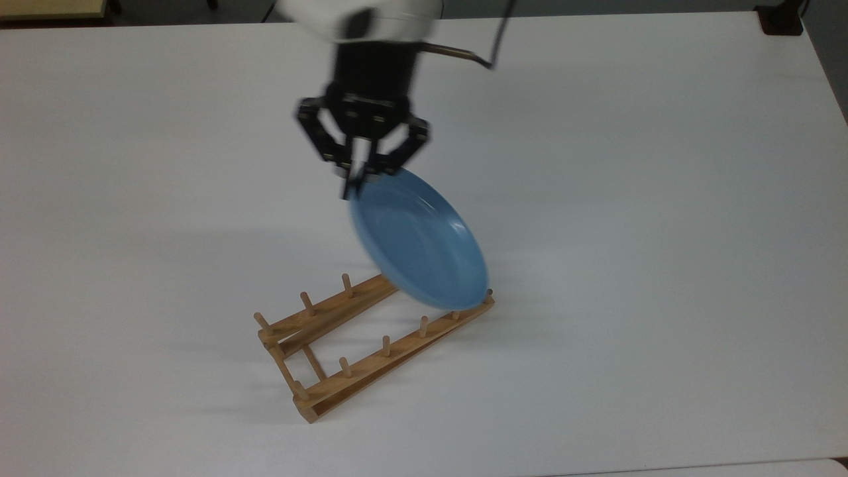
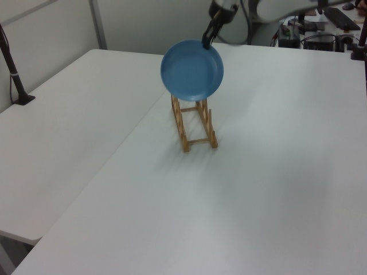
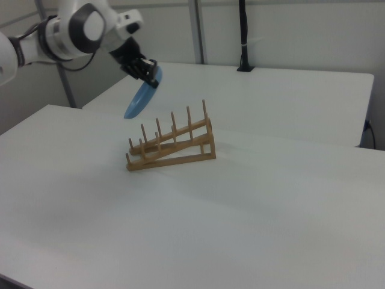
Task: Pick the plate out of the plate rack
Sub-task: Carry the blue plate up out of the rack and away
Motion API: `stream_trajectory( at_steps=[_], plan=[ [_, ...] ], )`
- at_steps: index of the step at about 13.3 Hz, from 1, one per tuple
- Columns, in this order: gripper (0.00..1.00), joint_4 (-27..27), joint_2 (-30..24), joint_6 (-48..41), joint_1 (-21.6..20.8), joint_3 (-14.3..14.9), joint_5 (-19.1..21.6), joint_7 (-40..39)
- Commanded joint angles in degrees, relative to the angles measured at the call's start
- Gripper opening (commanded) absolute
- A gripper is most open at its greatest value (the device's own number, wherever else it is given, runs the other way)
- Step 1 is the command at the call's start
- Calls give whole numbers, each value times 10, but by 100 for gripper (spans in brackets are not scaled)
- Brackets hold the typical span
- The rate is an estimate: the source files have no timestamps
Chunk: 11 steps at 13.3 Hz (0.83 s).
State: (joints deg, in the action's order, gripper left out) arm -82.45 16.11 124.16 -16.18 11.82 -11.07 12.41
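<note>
The end effector (image 1: 361, 177) pinches the upper rim of the plate (image 1: 419, 242) between its fingers and holds it in the air, clear of the plate rack (image 1: 344, 344). In the right view the plate (image 3: 143, 94) hangs tilted above and beyond the rack's (image 3: 171, 147) low end, apart from the pegs. The rack stands on the white desk (image 1: 662, 232) with no plate in it.
</note>
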Motion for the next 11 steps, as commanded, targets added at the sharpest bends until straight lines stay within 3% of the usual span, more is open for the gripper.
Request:
stream_trajectory(
  at_steps=[1, 2, 3, 5, 7, 11],
  plan=[
    [0, -29, -30, -123, 61, 40, 215, -133],
    [0, -41, -31, -178, 76, 59, 269, -193],
    [0, -63, -39, -223, 83, 74, 290, -252],
    [0, -97, -37, -274, 107, 81, 292, -335],
    [0, -142, -19, -263, 108, 95, 291, -401],
    [0, -145, 41, -247, 121, 95, 279, -440]
  ],
)
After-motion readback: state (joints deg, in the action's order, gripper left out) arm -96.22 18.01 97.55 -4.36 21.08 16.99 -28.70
